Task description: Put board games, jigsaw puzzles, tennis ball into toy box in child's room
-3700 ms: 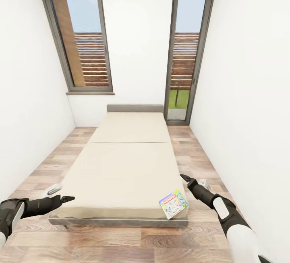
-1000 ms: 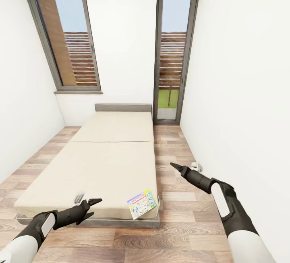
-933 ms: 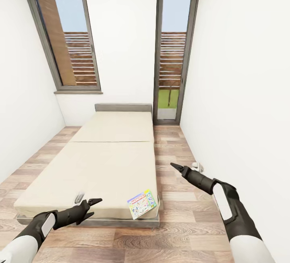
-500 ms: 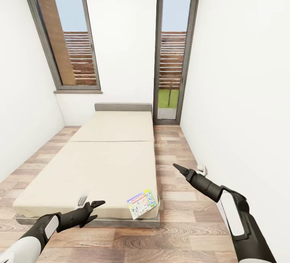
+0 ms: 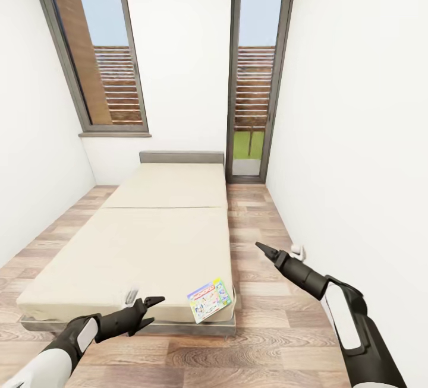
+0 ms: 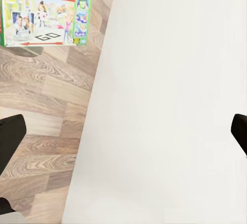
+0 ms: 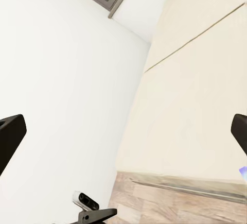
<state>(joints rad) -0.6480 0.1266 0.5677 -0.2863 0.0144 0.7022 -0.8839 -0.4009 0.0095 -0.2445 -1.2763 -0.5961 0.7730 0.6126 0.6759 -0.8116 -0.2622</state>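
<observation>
A white-green board game (image 5: 208,300) with red "Monopoly" lettering (image 6: 43,10) lies flat on the near right corner of the bed (image 5: 148,245). The bed has a cream mattress split by a seam. My left gripper (image 5: 151,310) hovers open at the bed's foot edge, a hand's width left of the box, with nothing between its fingers. My right gripper (image 5: 264,250) is open and empty over the floor, to the right of the bed and above the box's level. The table, toy box, jigsaw puzzles and tennis ball are out of view.
White walls close in on both sides, the right wall (image 5: 356,138) near my right arm. A window (image 5: 95,49) and a tall glass door (image 5: 255,67) stand behind the bed's headboard (image 5: 181,157). A strip of wood-plank floor (image 5: 261,293) runs between bed and right wall.
Since the oldest frame the view has shifted right. In the last second my left gripper crept right towards the box, and my right arm stayed where it was.
</observation>
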